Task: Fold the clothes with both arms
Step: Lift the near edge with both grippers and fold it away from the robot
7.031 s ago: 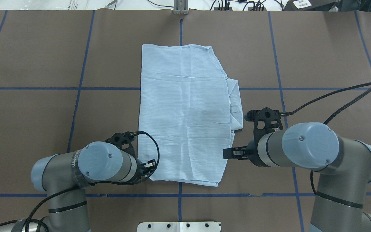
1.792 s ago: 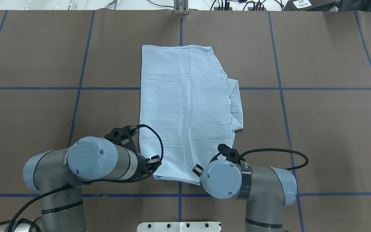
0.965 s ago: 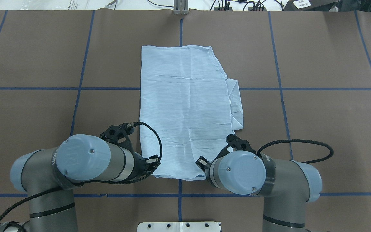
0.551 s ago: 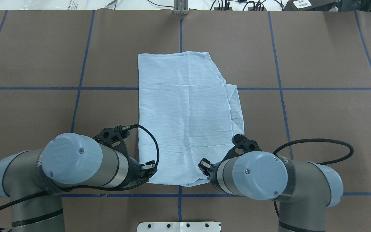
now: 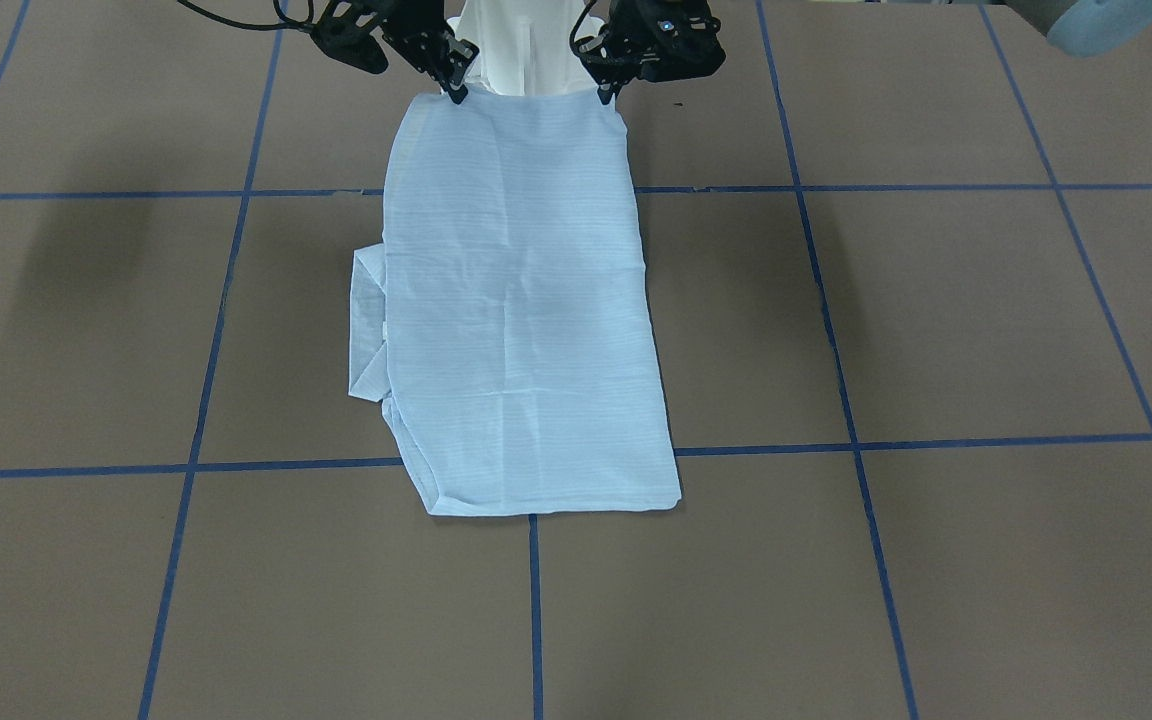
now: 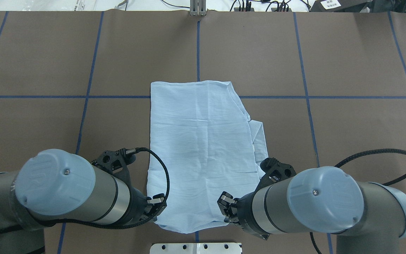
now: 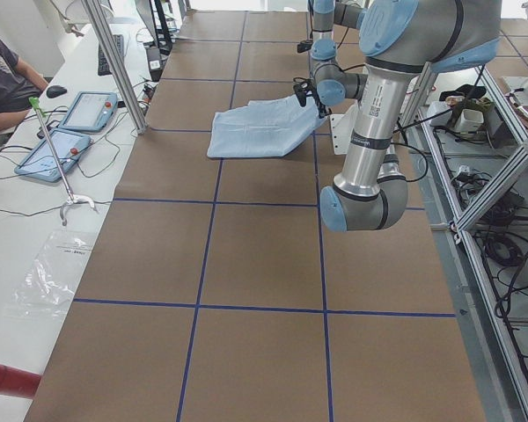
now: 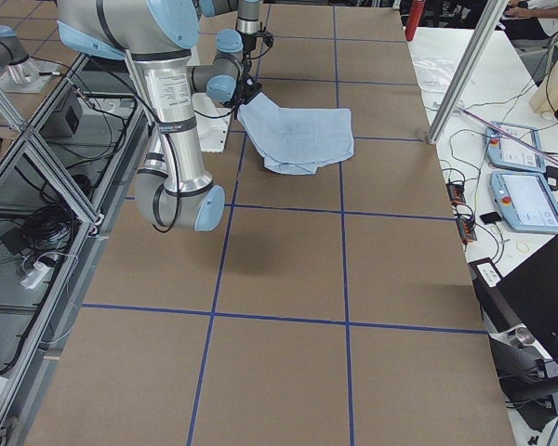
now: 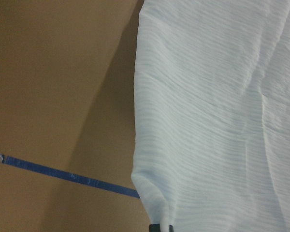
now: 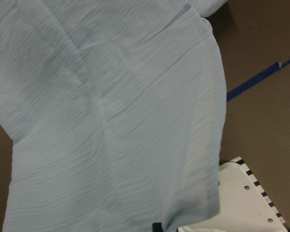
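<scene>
The pale blue, finely striped thin shirt (image 6: pixel 203 141), folded into a long panel, lies down the middle of the brown paper-covered table (image 6: pixel 347 53), which is marked with blue tape lines (image 6: pixel 347 96). A folded flap (image 6: pixel 259 137) pokes out on the robot's right side. The shirt's end nearest the robot is raised off the surface. The black two-finger left gripper (image 5: pixel 604 97) pinches one near corner and the black two-finger right gripper (image 5: pixel 456 95) the other. Both are clamped on cloth above the white base plate (image 6: pixel 196 248).

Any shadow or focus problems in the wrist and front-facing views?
Left wrist view: dark shadow band on the table beside the shirt, weave legible. Right wrist view: evenly lit, sharp. Front-facing view: soft shadow patches either side, no glare.
</scene>
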`<state>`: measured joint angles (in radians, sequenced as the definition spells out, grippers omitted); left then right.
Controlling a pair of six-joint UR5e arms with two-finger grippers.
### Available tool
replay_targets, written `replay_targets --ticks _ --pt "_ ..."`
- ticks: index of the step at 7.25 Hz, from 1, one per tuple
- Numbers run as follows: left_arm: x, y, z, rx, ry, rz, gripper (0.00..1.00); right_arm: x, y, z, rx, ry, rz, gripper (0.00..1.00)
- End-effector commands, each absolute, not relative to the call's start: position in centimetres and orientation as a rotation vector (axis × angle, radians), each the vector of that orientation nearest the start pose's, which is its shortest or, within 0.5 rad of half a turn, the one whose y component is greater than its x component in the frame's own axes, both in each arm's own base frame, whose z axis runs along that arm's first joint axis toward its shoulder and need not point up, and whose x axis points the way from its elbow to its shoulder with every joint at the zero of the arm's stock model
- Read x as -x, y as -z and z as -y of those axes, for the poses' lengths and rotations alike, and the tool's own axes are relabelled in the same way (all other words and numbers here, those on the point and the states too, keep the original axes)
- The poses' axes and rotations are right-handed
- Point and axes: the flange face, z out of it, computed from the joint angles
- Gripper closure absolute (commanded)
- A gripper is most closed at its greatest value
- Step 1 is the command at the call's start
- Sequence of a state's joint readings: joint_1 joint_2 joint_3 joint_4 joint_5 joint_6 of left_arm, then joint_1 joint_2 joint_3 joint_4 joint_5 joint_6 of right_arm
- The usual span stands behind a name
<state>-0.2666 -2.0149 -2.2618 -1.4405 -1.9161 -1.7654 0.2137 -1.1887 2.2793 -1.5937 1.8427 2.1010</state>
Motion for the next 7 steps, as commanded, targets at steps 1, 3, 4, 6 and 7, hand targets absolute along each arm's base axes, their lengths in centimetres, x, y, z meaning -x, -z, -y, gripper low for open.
replay_targets --ticks 1,3,4,6,7 --pt "-43.0 -14.7 21.3 0.302 0.223 -1.011 1.00 43.2 -16.6 20.9 0.429 -0.517 1.025 1.00" --pt "-45.1 -15.9 22.7 0.279 0.234 -0.974 1.00 44.7 -17.9 24.4 0.358 -0.546 1.001 1.00" --pt "-45.5 -16.4 25.2 0.241 0.243 -0.962 1.00 45.3 -18.0 25.9 0.309 -0.544 1.003 1.00" --pt "-44.6 -16.3 30.0 0.171 0.271 -0.989 1.00 47.6 -17.4 29.7 0.172 -0.510 1.003 1.00" --pt "-44.5 -17.1 33.0 0.134 0.292 -0.997 1.00 47.9 -18.3 31.9 0.128 -0.496 0.981 1.00"
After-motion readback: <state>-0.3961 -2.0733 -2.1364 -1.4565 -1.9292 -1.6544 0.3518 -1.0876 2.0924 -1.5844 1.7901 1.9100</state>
